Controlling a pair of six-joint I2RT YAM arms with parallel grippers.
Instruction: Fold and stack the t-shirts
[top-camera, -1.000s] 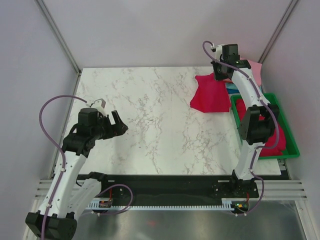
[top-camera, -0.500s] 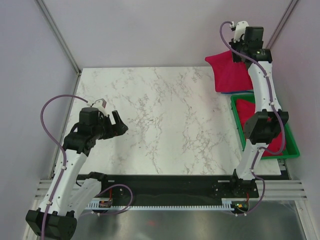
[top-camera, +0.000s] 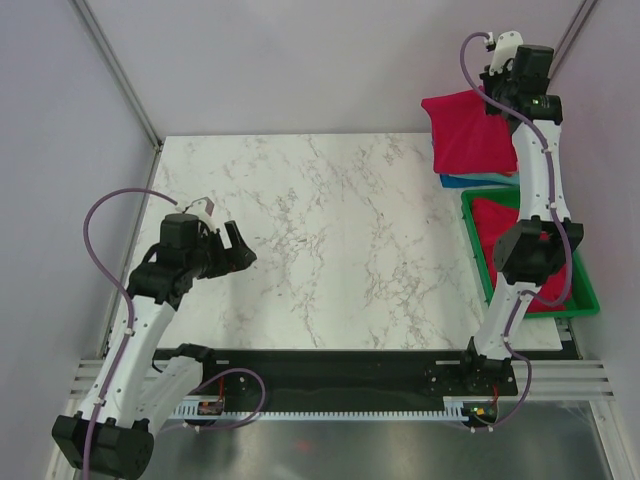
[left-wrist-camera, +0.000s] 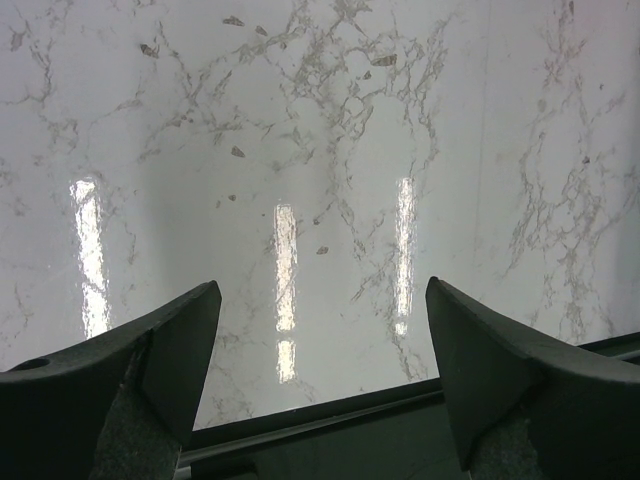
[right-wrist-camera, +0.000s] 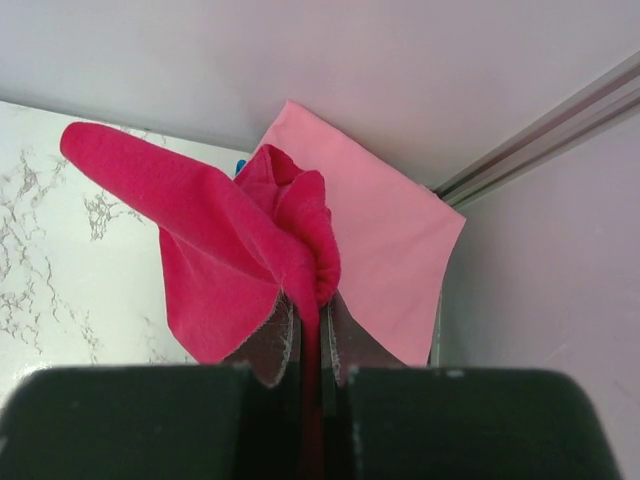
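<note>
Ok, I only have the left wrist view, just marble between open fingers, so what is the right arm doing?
Observer: The right gripper is shut on a crimson-red cloth t-shirt, lifted at the far right corner.
Operator: What is under it?
Observer: A folded pink cloth t-shirt lies flat beneath it.
Operator: Anything left to fold?
Observer: Probably; more red cloth lies in the green plastic tray beside that arm.

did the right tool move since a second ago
Yes. The right tool, shut on the red t-shirt, went farther from the green tray, toward the back right corner.
</note>
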